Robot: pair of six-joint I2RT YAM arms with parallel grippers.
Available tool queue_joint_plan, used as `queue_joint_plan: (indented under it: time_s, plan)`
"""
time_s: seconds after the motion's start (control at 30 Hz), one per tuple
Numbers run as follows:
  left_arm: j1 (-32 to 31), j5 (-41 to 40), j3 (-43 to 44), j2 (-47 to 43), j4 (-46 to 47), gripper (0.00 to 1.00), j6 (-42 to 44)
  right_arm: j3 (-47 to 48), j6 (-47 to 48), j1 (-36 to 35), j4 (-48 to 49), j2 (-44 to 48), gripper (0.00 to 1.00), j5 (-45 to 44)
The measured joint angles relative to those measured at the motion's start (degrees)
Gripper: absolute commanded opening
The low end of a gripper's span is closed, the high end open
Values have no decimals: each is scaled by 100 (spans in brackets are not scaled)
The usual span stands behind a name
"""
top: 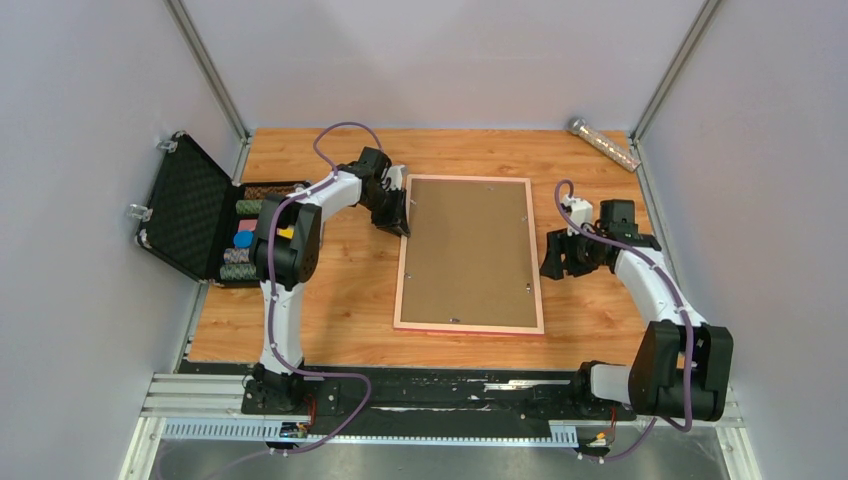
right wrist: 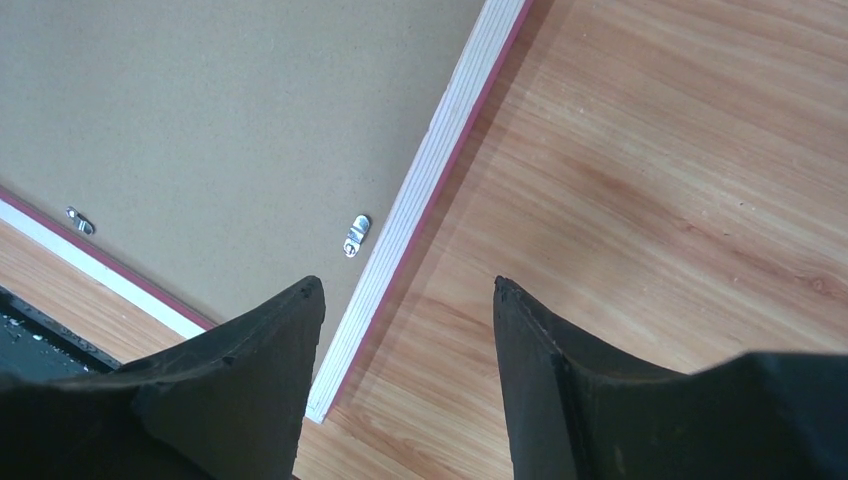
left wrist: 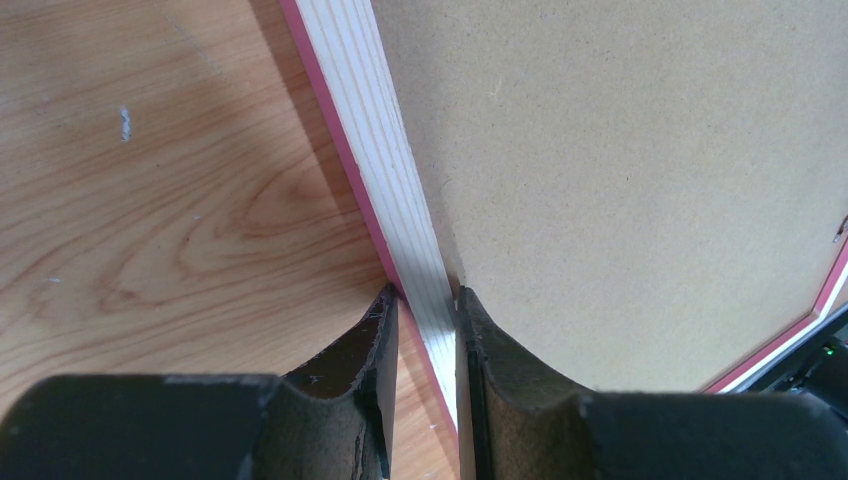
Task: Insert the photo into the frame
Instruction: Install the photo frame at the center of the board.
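Your left jaws are clenched on the frame (left wrist: 392, 170), its pale left rail pinched between them. Bare worktop (left wrist: 170, 200) lies outside the left one and the brown backing board (left wrist: 640, 170) spreads beyond the right one. Your right jaws stand released, gripping nothing, over bare worktop just right of the frame's other long rail. That rail runs up past the left one, and a small metal clip (right wrist: 357, 235) sits on the board just ahead of it. You can see the frame lying back-up on the worktop between the two sets of jaws.
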State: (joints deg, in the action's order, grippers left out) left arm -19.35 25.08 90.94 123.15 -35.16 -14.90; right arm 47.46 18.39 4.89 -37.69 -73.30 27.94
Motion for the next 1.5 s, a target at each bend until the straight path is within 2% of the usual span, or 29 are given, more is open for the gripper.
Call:
queue_joint_plan:
  time_s: [0.8,1.2,1.5]
  plan:
    - [2,11,-9,-2,15,0,-4,-170,37,-275,2,-177,63,24]
    - [7,13,-11,-2,20,0,-7,-166,-144,-881,142,-863,62,-632]
    - [7,15,-11,-2,20,0,-7,13,-328,-1088,157,-1209,57,-920]
